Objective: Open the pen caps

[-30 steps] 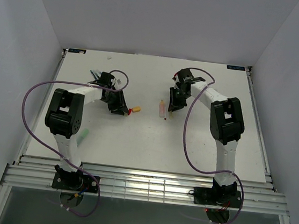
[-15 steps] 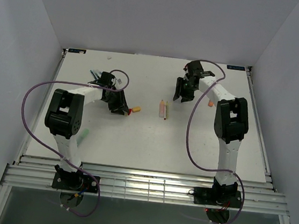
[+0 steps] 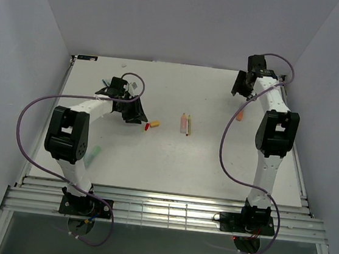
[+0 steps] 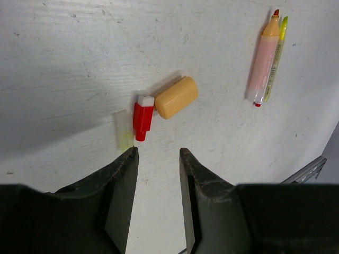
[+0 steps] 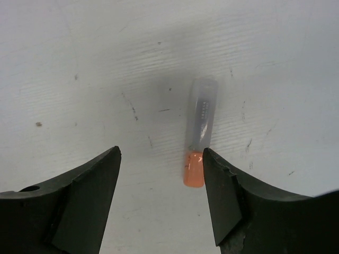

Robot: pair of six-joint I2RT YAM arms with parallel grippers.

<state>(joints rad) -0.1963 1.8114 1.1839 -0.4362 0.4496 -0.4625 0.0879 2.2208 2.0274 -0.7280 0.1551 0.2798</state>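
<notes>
The left gripper (image 4: 158,153) stands partly spread and empty, just short of the red cap (image 4: 142,117) and the orange cap (image 4: 176,97), which lie touching. The right gripper (image 5: 161,151) is spread wide and empty over a clear, orange-capped pen (image 5: 200,129) on the table (image 5: 79,63).

Pens: at least five. Pink pen (image 4: 263,63), yellow pen (image 4: 276,58), pale green pen (image 3: 95,152), clear pen with orange cap, blue pen.
Loose caps: three. Orange cap (image 4: 176,97), red cap (image 4: 142,117), pale yellow cap (image 4: 124,129).
Arms: two. Left arm (image 3: 89,104), right arm (image 3: 276,102).

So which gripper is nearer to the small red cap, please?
Left. The left gripper is just beside the red cap. The right gripper is far away at the far right, near a clear orange-capped pen.
</notes>
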